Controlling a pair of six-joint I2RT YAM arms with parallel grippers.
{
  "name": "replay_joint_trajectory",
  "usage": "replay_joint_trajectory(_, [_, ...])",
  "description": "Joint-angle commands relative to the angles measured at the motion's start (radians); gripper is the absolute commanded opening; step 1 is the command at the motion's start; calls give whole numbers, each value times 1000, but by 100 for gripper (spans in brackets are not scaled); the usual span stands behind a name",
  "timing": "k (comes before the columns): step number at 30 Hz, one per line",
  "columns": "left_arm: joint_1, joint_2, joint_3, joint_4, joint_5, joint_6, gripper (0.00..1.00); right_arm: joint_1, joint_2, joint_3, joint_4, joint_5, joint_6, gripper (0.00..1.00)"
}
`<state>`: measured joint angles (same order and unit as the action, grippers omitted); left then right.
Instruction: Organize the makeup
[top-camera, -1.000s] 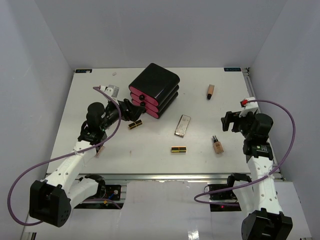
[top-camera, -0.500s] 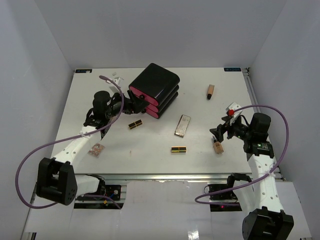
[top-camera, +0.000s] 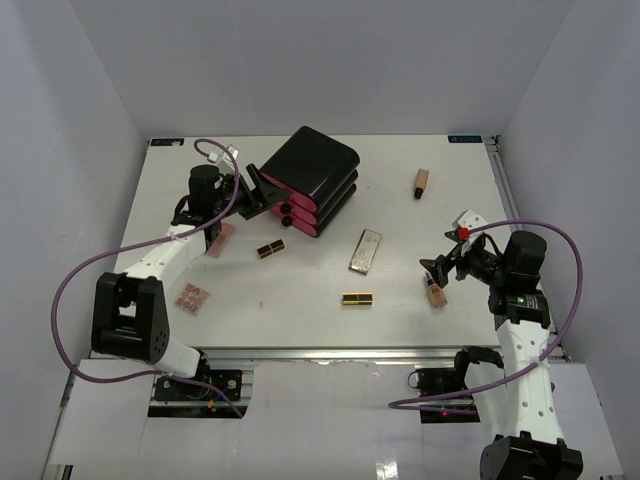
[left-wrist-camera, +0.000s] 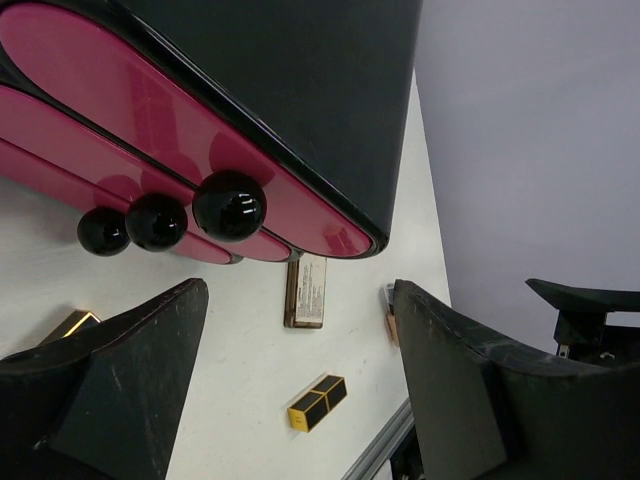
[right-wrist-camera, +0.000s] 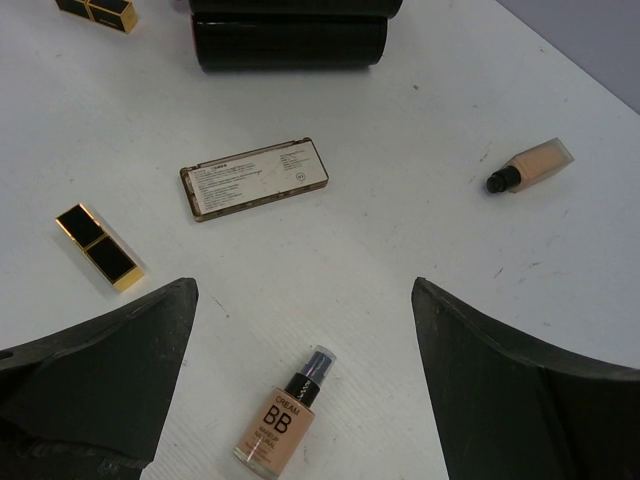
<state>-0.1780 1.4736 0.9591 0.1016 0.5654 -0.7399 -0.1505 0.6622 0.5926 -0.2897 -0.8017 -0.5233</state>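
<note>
Bottle (right-wrist-camera: 283, 418) reads "CREAM BB".

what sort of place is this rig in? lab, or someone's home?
Most likely a lab test cell, not a home: a white table boxed in by plain grey walls, with the left arm and right arm bolted at its near edge.

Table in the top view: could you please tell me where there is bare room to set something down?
Bare: the near strip between the pinkish piece and the near lipstick; the far stretch between the drawer box and the tan bottle. Crowded: around the palette, BB bottle and right gripper.
</note>
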Motion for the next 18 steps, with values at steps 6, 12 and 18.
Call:
replay_joint_trajectory(6, [8,92,90,17,28,-12,77,-4,-23,-2,9,-23,-22,97])
replay_joint_trajectory(12, [11,141,118,24,37,-12,68,-4,-26,-3,9,-17,-23,97])
replay_joint_trajectory(18, [20,180,141,32,53,-12,56,-6,-26,-4,9,-21,-24,97])
